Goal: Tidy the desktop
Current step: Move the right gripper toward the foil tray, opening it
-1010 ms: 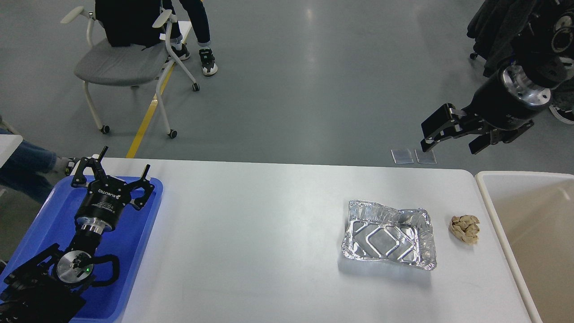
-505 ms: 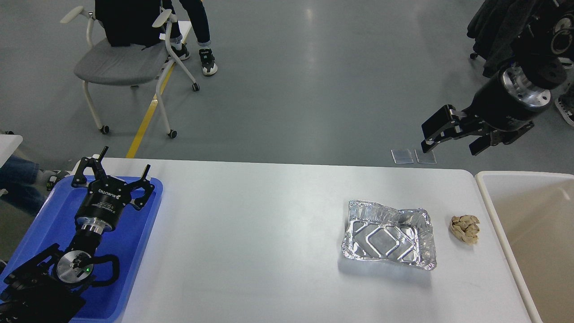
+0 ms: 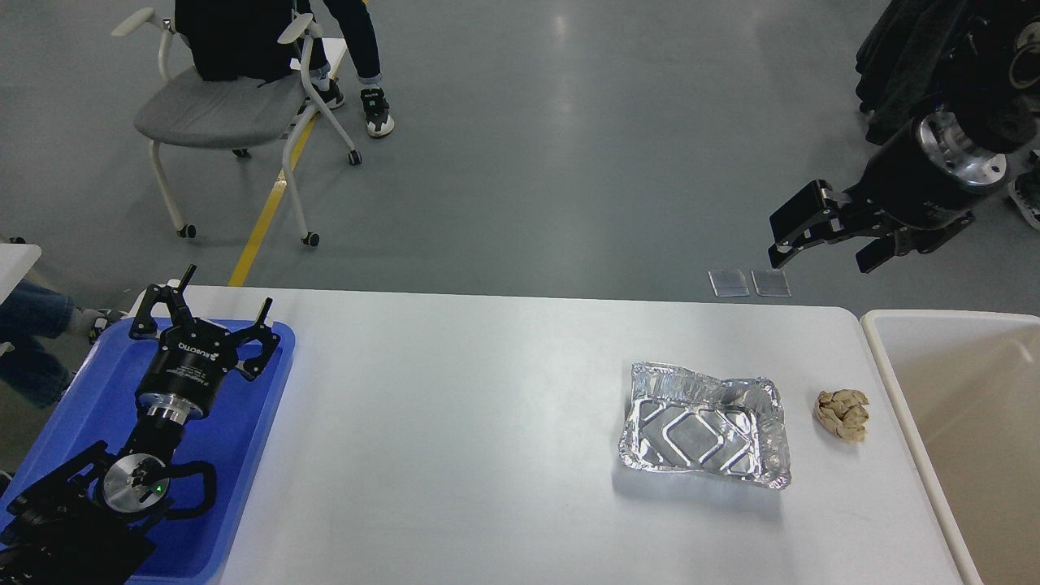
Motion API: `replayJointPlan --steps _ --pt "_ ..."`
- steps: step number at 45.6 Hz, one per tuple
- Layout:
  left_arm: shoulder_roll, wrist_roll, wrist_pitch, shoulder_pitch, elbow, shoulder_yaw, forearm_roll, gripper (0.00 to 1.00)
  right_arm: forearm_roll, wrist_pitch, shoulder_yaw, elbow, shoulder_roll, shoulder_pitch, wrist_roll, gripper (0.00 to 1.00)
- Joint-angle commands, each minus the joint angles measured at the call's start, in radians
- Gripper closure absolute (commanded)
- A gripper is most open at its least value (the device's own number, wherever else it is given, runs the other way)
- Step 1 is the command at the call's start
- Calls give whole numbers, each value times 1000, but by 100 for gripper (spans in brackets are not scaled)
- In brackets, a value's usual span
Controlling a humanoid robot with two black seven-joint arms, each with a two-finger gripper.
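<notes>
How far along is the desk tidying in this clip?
Nothing looks done yet. The crumpled foil tray and the brown paper ball both lie on the desktop; the beige bin beside them shows nothing inside. Nothing is in hand: the right gripper hangs open and empty above the far edge, and the left gripper sits open over the blue tray. Both items remain to clear.

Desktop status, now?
Left claw open over blue tray. Right claw open, empty, beyond the far edge. Desktop holds foil tray and paper wad. Nothing blocking.
</notes>
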Motion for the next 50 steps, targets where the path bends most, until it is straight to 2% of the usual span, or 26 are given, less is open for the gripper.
replayJointPlan --steps 1,50 --pt "0 -1 0 0 0 0 0 1 0 0 -3 -2 -2 0 0 0" --pt "0 -1 2 0 0 0 0 1 -3 0 -14 -4 0 -31 0 0"
